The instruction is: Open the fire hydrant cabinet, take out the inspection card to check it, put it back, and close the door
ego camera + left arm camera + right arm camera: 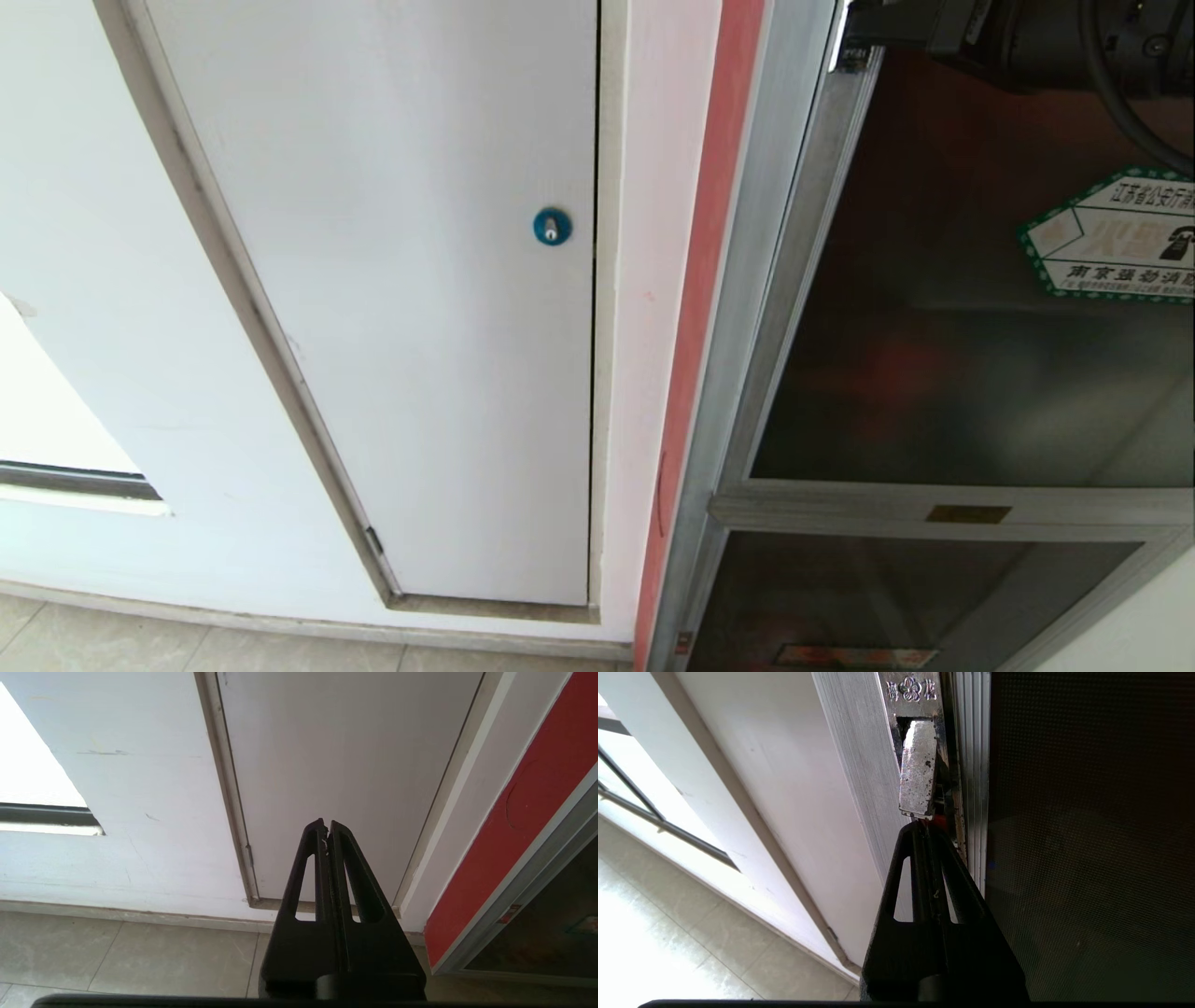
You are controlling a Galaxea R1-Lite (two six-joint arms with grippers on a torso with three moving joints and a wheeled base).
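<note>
We see the fire hydrant cabinet (747,336) on the right of the head view, a silver metal frame with a red strip along its outer side and a small brass plate (968,513) on the crossbar below the large pane. The door (943,373) is that large dark tinted glass pane, and it bears a green-edged white hexagonal sticker (1116,238) with Chinese text near its upper right; it looks shut against the frame, though from the head view we cannot be sure that it is fully latched. We find the inspection card in none of the views. The right claw (924,825) has its fingers pressed together, and in the right wrist view its tips sit just below a worn silver metal latch tab (918,767) set in the door's frame edge; whether the tips touch the tab we cannot tell. Above the tab is a stamped plate (909,689) with a flower mark. Part of the right arm (1027,37) shows dark at the top right of the head view, over the door's upper corner. The left claw (326,827) also has its fingers pressed together and holds nothing; it points toward the white panel (411,308) with a blue round lock (552,226), left of the cabinet, above the tiled floor (140,956).
</note>
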